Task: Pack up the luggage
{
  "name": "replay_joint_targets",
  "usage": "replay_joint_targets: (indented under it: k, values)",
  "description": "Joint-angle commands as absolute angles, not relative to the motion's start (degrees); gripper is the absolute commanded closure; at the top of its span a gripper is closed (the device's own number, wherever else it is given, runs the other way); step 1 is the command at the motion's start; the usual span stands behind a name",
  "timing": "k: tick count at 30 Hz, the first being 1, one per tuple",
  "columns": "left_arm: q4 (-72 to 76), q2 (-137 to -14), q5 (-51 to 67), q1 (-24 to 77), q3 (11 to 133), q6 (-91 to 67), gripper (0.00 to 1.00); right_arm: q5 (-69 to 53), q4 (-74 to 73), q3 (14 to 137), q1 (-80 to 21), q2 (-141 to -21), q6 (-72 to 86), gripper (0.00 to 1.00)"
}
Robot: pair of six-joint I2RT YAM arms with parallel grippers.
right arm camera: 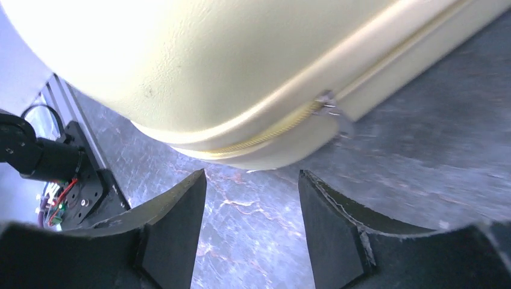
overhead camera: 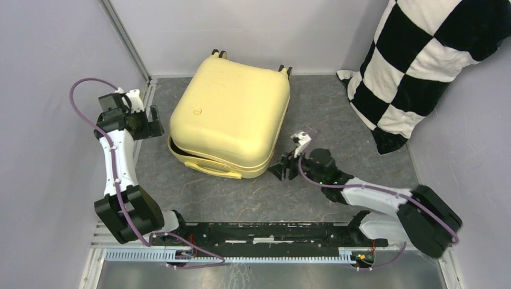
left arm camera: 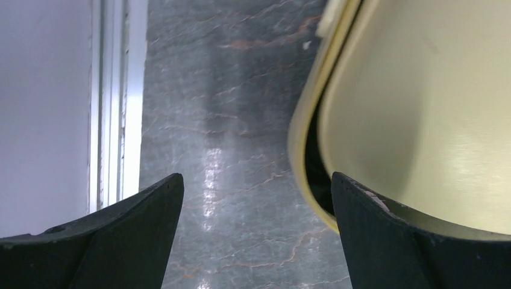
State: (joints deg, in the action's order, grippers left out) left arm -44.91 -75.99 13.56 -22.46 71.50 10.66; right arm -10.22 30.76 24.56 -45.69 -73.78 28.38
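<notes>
The small pale-yellow hard-shell suitcase (overhead camera: 232,111) is lying flat on the grey marbled tabletop (overhead camera: 241,201), lid lowered, its black-and-yellow caster wheels (overhead camera: 220,54) pointing away from my bases.

I am holding my left pincer (overhead camera: 153,123) just beside the suitcase's left flank, jaws spread as wide as they go and gripping nothing. My left wrist view is showing me why I am parked here. The 2 shells are not meeting on that side and a dark gap is showing between lid and base. I am judging that this flank is waiting for a press or a steadying touch.

My right pincer (overhead camera: 281,170) is sitting low at the suitcase's near right corner, fingers parted to a middling width, with only tabletop showing between them. It is pointing at the seam because the small metal zipper pull (right arm camera: 328,108) is hanging there, just beyond my fingertips, with zipper teeth running along the seam from it toward the corner.

I am reading the job as well along: the contents are hidden, the lid is down, and running the zipper shut looks like the step in hand.

The yellow side handle (overhead camera: 214,170) is sticking out on the suitcase's near edge. The black-and-white checkered pillow (overhead camera: 422,66) is leaning well to the suitcase's right, against the wall.
</notes>
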Motion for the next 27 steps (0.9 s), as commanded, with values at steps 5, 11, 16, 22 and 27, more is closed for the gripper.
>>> replay_joint_targets:
  k: [5, 11, 16, 22, 27]
  values:
    - [-43.18, -79.10, 18.18, -28.30, 70.32, 13.38, 0.08, -10.85, 34.44, 10.10, -30.80, -54.63, 18.15, 0.31]
    - [-42.92, -79.76, 21.12, -28.45, 66.20, 14.59, 0.14, -18.57, 34.69, 15.38, -30.44, -62.43, 5.90, 0.22]
    - [-42.50, -79.04, 26.90, -28.32, 61.11, 15.33, 0.25, -27.74, 39.08, 18.84, -30.45, -69.20, 0.56, 0.23]
    - [-42.22, -80.48, 27.71, -28.34, 58.89, 16.98, 0.34, -33.63, 46.34, 22.36, -30.48, -75.97, -1.39, 0.24]
    - [-41.66, -80.21, 28.50, -28.33, 59.20, 16.87, 0.39, -35.67, 53.05, 24.44, -30.44, -82.00, 1.56, 0.32]
